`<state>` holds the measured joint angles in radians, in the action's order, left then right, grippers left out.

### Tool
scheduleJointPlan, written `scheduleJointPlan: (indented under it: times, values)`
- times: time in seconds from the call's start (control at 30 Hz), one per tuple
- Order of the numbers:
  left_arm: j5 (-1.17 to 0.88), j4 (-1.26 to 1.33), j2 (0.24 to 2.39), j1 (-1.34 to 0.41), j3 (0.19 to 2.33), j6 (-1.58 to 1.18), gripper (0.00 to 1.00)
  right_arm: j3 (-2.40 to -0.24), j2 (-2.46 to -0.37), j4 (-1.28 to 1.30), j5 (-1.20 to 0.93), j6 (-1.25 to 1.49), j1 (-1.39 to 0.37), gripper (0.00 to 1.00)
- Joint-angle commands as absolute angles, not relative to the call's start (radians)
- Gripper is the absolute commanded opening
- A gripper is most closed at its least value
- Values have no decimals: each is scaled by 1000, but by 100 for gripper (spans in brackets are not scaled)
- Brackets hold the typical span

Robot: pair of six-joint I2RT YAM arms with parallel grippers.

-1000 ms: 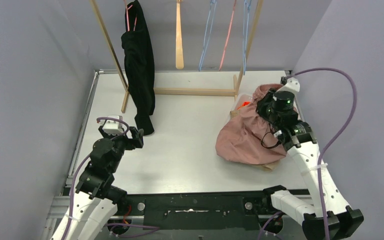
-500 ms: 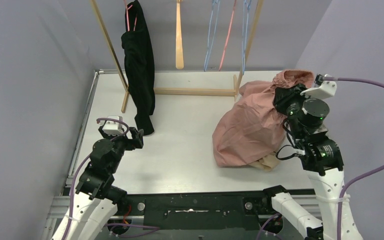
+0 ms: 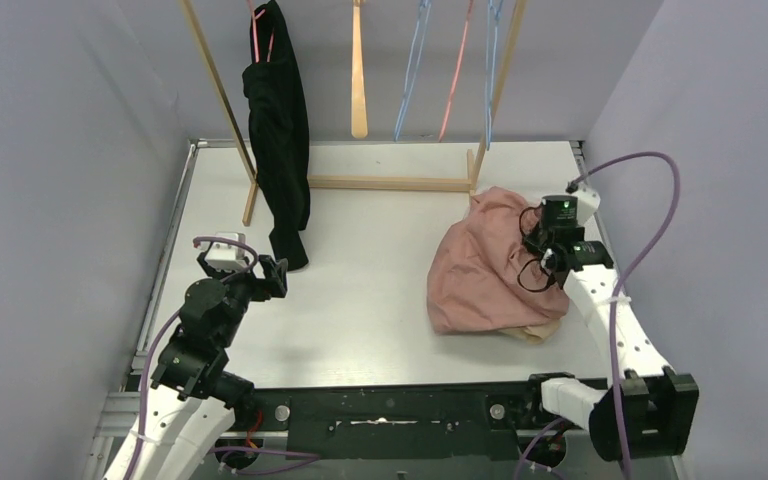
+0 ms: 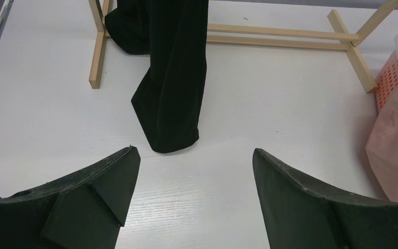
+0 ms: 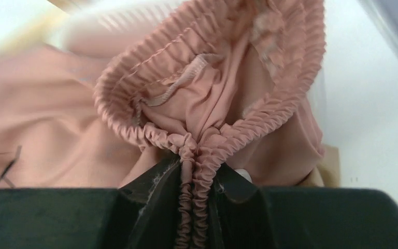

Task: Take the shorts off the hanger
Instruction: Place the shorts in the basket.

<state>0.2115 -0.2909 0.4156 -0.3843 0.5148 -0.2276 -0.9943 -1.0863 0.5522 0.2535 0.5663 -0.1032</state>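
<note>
pink shorts waistband, pinched in pincer

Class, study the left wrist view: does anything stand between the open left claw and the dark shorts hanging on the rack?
Nothing visible does. Only table lies between the left claw and the dark shorts. The rack's wooden foot stands left of that line, and the pink shorts lie far off to the right.

I see a white table filling the centre of the top view, evenly lit, with only soft shadows. Plain grey-lavender walls enclose it: the left wall at frame left, the right wall at frame right, and the back wall across the top. A light wooden rack stands on the table's far side, upper centre. A black rail runs along the bottom edge.
</note>
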Motion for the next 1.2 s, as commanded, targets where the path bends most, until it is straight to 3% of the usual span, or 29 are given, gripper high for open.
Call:
scheduleJointPlan:
  times: [0.0,0.17,0.3,0.4,0.63,0.83,0.93,1.17]
  values:
    - [202,-227,401,-388,525,-218,80,-881,-1170,517,143,601,-31,12]
    - [199,-224,396,-388,523,-218,80,-921,-1194,597,185,558,-29,21]
    - [199,-224,394,-389,523,-218,80,-1019,-1086,633,170,501,-32,55]
    - [201,-224,394,-389,522,-217,80,-1075,-993,643,128,468,-37,67]
    - [202,-224,397,-388,523,-215,80,-1134,-863,698,53,468,-100,73]
    - [207,-227,399,-388,523,-215,80,-986,-724,601,62,531,-365,73]
    - [207,-227,402,-388,523,-215,80,-902,-744,556,164,543,-570,73]
    - [219,-233,403,-389,526,-215,80,-967,-992,610,712,431,-1123,76]
